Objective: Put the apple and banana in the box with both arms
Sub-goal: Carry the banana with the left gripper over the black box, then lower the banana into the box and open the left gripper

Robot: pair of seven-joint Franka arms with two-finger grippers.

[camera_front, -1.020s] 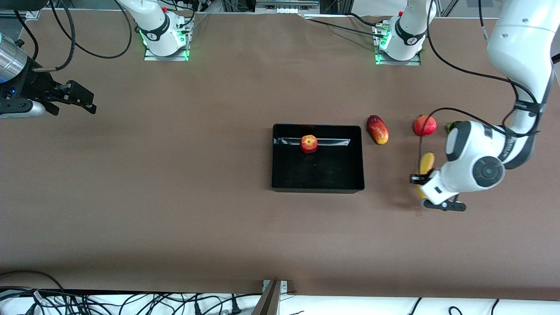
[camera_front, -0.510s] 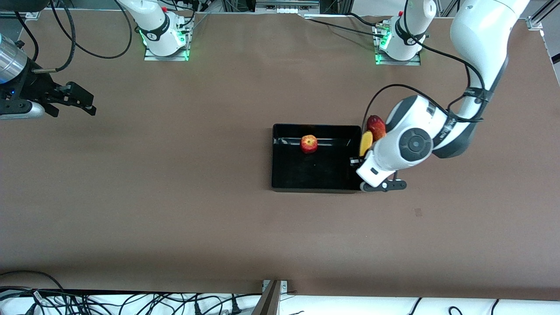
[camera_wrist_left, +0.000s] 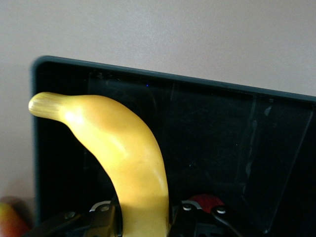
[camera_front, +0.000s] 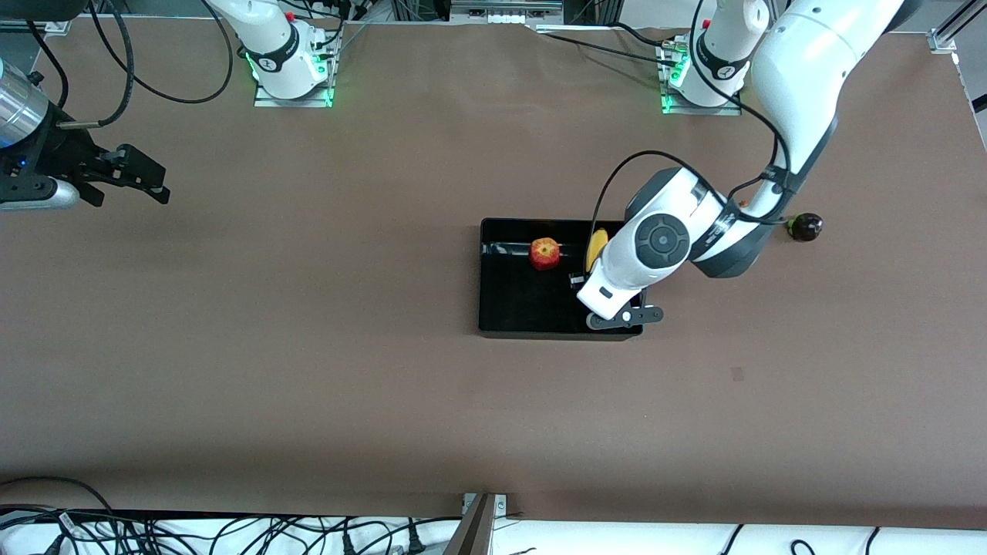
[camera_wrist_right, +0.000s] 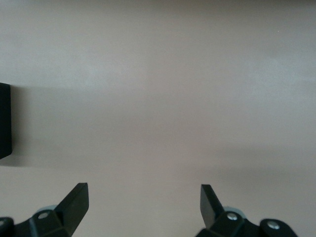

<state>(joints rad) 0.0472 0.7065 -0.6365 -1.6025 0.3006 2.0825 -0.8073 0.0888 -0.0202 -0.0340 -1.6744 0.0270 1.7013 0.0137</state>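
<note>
My left gripper (camera_front: 586, 279) is shut on the yellow banana (camera_front: 596, 248) and holds it over the black box (camera_front: 493, 312), above the box's end toward the left arm. In the left wrist view the banana (camera_wrist_left: 123, 148) stands up between my left gripper's (camera_wrist_left: 143, 219) jaws with the box floor (camera_wrist_left: 222, 138) below. The red apple (camera_front: 545, 253) lies in the box, against the wall farthest from the front camera; a red patch of it (camera_wrist_left: 206, 200) shows past the fingers. My right gripper (camera_front: 158, 183) waits open and empty over bare table at the right arm's end (camera_wrist_right: 144, 197).
A dark round fruit (camera_front: 804, 227) lies on the table toward the left arm's end. A red-yellow fruit (camera_wrist_left: 7, 219) shows just outside the box in the left wrist view; the left arm hides it in the front view. A corner of the box (camera_wrist_right: 4, 121) shows in the right wrist view.
My left arm has carried the banana from the table near the left arm's end across to above the box. The right arm has not moved.
</note>
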